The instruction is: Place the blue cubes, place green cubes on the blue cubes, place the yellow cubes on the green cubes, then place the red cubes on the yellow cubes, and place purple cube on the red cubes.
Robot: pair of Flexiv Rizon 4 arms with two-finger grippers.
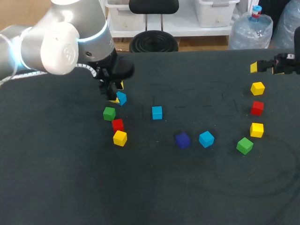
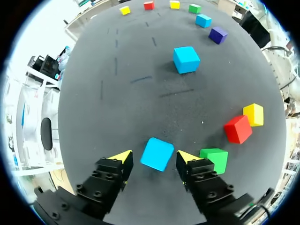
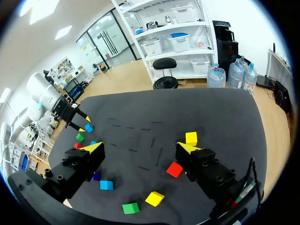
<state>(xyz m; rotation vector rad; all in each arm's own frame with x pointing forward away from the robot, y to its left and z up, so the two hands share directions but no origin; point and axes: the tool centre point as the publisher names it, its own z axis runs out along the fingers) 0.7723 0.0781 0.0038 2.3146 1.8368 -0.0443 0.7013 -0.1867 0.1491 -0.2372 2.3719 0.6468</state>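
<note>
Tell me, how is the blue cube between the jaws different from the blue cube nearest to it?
The first cube sits between the left gripper's open jaws; the other cube stands free. The first has a green cube right beside it; the other has no close neighbour. Both are the same light blue and rest on the table.
</note>
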